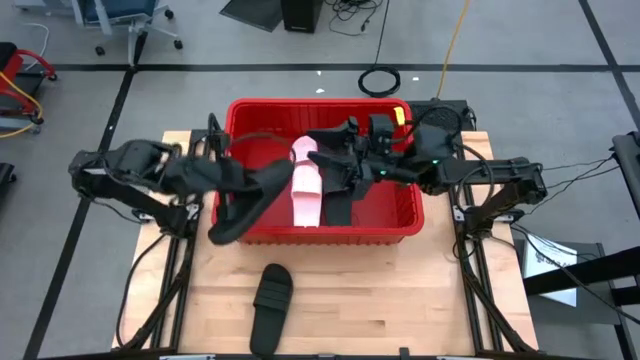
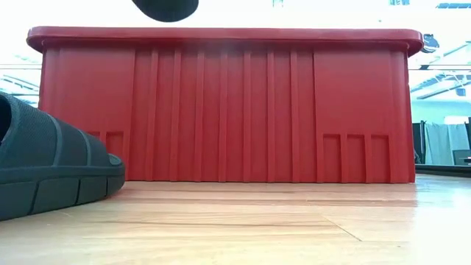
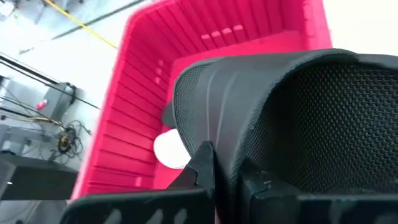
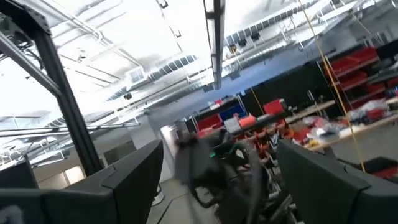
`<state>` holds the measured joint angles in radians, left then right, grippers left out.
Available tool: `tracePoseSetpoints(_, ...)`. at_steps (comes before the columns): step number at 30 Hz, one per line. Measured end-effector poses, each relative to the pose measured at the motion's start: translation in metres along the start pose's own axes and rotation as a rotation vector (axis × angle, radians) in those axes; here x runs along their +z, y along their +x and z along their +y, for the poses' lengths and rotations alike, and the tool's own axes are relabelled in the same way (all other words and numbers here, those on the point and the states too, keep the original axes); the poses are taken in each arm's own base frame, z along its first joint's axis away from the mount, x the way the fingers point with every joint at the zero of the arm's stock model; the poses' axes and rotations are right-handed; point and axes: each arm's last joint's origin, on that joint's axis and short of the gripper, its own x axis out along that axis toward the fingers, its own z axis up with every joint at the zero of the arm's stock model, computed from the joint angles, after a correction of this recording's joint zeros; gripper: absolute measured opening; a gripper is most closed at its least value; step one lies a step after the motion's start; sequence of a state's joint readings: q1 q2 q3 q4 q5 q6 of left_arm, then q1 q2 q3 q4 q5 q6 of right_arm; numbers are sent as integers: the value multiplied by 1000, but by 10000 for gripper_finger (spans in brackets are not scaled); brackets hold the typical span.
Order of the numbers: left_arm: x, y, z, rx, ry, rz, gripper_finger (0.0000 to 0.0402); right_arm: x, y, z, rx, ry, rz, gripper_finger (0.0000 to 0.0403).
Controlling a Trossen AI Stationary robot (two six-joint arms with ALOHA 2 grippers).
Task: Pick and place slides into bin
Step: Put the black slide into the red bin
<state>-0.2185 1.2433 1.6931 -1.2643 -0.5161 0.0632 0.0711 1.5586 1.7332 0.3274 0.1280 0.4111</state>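
Step in hand: carrying a sandal to the bin. The left gripper (image 1: 222, 172) is clamped on a black slide (image 1: 248, 200), which hangs over the left front part of the red bin (image 1: 400, 232); its lower end juts past the bin's front-left corner. In the left wrist view the fingers (image 3: 202, 165) pinch the edge of the slide's wide strap, with the bin's ribbed inner wall directly beyond.

The right gripper (image 1: 345, 150) is over the bin's middle with its jaws spread wide and nothing between them; the dark shape beneath that arm is a black slide lying in the bin.

Contents: one pale pink slide (image 1: 305, 190) and one black slide lie inside the bin near its centre. One more black slide (image 1: 270, 296) rests on the wooden table (image 1: 420, 300) in front of the bin, well apart from both grippers; the low view shows it lying flat on the table to the left of the bin's front wall.

Judgement: the task is part done. The next move calls for shifting the held slide further inward, so that its overhanging end clears the rim, and then releasing. Risk: released as it hangs, the slide may catch the rim and tip out onto the table.
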Motion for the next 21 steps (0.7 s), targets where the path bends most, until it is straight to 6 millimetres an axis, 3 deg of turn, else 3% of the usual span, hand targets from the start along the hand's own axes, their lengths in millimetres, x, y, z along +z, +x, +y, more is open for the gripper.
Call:
tracePoseSetpoints(3, -2, 5, 19, 27, 6, 0, 4, 5, -3, 2, 4, -10, -7, 302)
tracePoseSetpoints(8, -13, 30, 45, 3, -28, 7, 20, 6, -4, 3, 5, -10, -12, 302)
tracePoseSetpoints(15, -49, 84, 66, 9, -54, 102, 9, 3, -4, 1, -10, -8, 20, 302)
tracePoseSetpoints(21, -86, 127, 72, 58, -48, 194, 8, 2, -4, 1, -17, -8, 25, 302)
